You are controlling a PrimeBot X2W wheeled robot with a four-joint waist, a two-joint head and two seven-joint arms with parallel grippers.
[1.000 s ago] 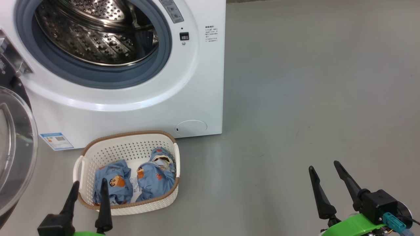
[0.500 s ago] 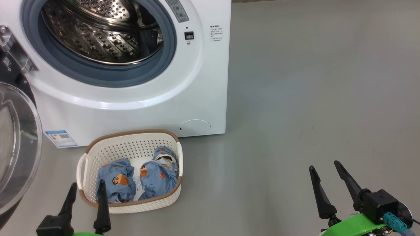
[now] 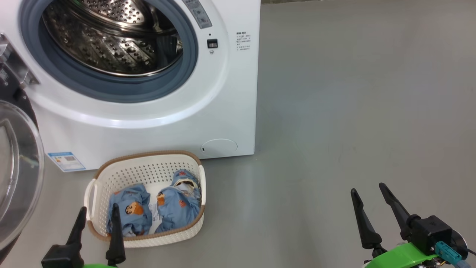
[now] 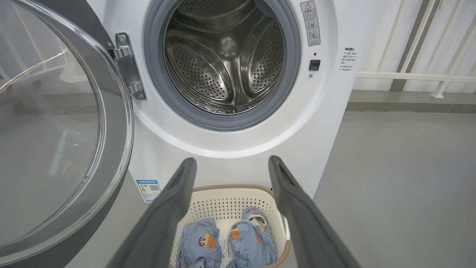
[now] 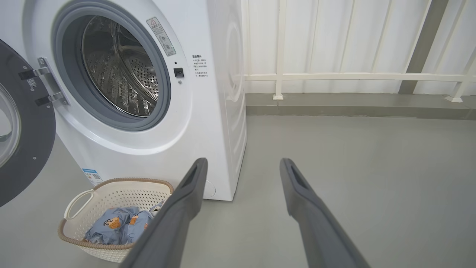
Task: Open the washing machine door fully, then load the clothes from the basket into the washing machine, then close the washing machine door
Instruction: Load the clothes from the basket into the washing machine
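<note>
The white washing machine (image 3: 230, 93) (image 4: 327, 119) (image 5: 208, 123) stands with its steel drum (image 3: 111, 41) exposed. Its door (image 3: 16, 175) (image 4: 55, 149) (image 5: 22, 149) is swung wide to the left. On the floor in front sits the cream basket (image 3: 186, 232) (image 4: 223, 201) (image 5: 111, 190), holding two bundles of light blue clothes (image 3: 128, 214) (image 3: 174, 204) (image 4: 199, 245) (image 5: 115, 225). My left gripper (image 3: 97, 212) (image 4: 230, 163) hovers open at the basket's near rim, empty. My right gripper (image 3: 367, 190) (image 5: 241, 163) is open over bare floor, far right of the basket.
Grey floor (image 3: 353, 111) stretches to the right of the machine. A white railing and panelled wall (image 5: 353, 74) (image 4: 409, 74) run behind it, above a low grey kerb.
The whole head view shifted a little between frames, so the camera moved. Both grippers stay open but have moved sideways; basket, clothes and door lie unchanged.
</note>
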